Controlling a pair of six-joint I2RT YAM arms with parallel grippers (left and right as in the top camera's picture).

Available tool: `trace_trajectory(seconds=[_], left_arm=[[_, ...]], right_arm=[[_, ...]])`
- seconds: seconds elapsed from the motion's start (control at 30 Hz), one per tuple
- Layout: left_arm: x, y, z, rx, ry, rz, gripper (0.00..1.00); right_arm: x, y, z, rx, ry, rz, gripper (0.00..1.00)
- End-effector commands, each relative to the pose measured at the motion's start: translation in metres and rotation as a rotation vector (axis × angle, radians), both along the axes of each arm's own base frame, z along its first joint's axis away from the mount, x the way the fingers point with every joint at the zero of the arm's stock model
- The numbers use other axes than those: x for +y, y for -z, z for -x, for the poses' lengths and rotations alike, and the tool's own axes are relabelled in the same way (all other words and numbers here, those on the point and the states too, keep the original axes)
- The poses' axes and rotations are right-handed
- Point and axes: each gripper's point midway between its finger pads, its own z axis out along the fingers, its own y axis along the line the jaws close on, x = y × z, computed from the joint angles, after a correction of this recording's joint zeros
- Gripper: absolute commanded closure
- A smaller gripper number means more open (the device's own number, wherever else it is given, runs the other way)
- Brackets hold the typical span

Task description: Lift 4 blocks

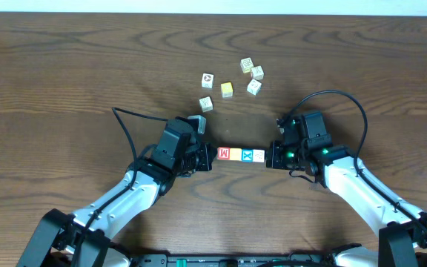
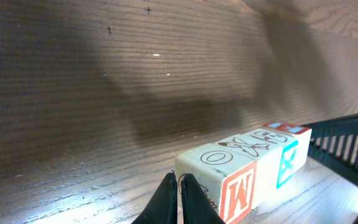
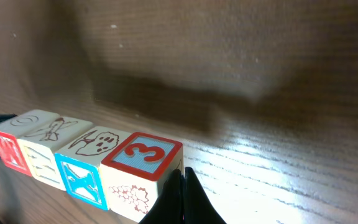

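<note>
Four blocks form one tight row (image 1: 241,154) between my two grippers: red-faced (image 1: 224,153), yellow-orange (image 1: 236,154), blue X (image 1: 247,155), whitish (image 1: 258,156). The left gripper (image 1: 212,157) is shut, its tips pressed against the red M block's end (image 2: 229,177); in the left wrist view the gripper (image 2: 179,182) touches that block's side. The right gripper (image 1: 270,157) is shut too. In the right wrist view this gripper (image 3: 183,175) pushes on the end block with a red 3 on top (image 3: 143,157), next to the blue X block (image 3: 79,177). A bar-shaped shadow lies on the table apart from the row.
Several loose cubes lie at the back of the wooden table: whitish ones (image 1: 207,78) (image 1: 206,103) (image 1: 253,87) and a pale yellow one (image 1: 227,90). Black cables arc from both arms (image 1: 124,126) (image 1: 347,100).
</note>
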Motion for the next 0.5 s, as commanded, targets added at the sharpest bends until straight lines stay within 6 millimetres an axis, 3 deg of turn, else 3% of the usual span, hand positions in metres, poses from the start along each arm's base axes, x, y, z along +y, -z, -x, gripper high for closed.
trace_trajectory(seconds=[0.0, 0.47], left_arm=[[-0.0337, -0.0240, 0.0187, -0.002, 0.167, 0.121, 0.93], [-0.0352, -0.0249, 0.0213, -0.004, 0.188, 0.126, 0.93]], right_arm=[[0.0466, -0.0464, 0.0038, -0.034, -0.160, -0.231, 0.99], [0.0451, -0.0434, 0.0084, -0.022, -0.175, -0.218, 0.99]])
